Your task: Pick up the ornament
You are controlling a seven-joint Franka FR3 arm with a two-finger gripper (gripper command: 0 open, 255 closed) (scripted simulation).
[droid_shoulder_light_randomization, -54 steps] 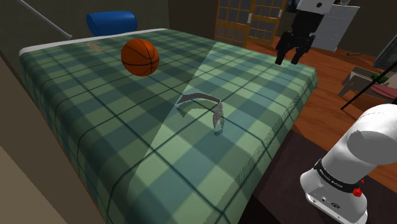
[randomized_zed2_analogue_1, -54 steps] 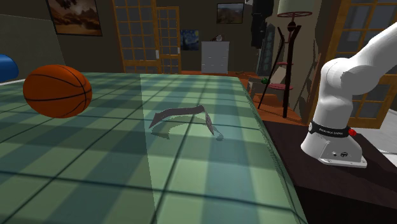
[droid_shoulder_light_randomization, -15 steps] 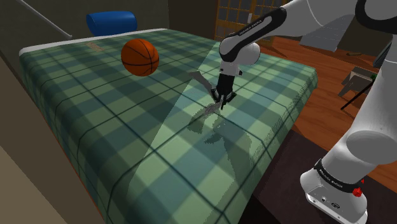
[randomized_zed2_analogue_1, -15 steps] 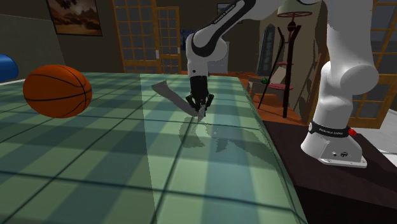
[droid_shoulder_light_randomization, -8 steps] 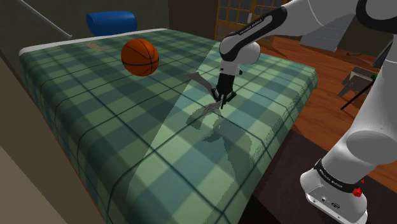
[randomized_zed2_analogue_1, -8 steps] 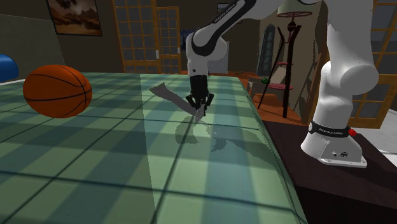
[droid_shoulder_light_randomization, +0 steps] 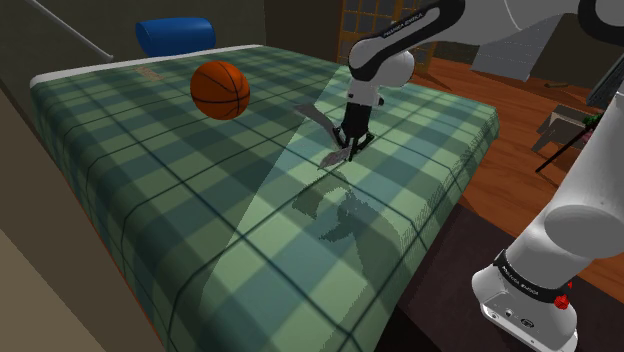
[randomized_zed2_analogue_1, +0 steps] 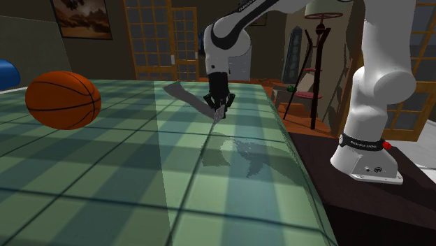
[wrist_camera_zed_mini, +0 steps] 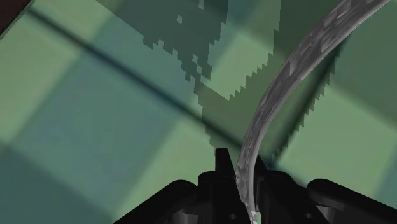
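Observation:
The ornament (droid_shoulder_light_randomization: pixel 318 119) is a thin, curved grey strip, and it hangs in the air above the green plaid bed (droid_shoulder_light_randomization: pixel 150 170). My black gripper (droid_shoulder_light_randomization: pixel 349 146) is shut on one end of it, pointing down, well above the bedcover. In the second exterior view the ornament (randomized_zed2_analogue_1: pixel 183 94) sticks out from the gripper (randomized_zed2_analogue_1: pixel 219 109) toward that view's left. In the wrist view the ornament (wrist_camera_zed_mini: pixel 299 70) arcs away from between the fingers of the gripper (wrist_camera_zed_mini: pixel 247 172), with its jagged shadow on the cover below.
An orange basketball (droid_shoulder_light_randomization: pixel 220 89) rests on the bed farther back, and a blue cushion (droid_shoulder_light_randomization: pixel 175 35) lies at the head end. The bed's edge (droid_shoulder_light_randomization: pixel 440 225) runs close to my stand. A coat rack (randomized_zed2_analogue_1: pixel 314 63) and glazed doors (randomized_zed2_analogue_1: pixel 159 38) stand beyond the bed.
The gripper has risen with the ornament held in it, moving away from the cover. The shadow on the bed has spread and slid toward the stand.

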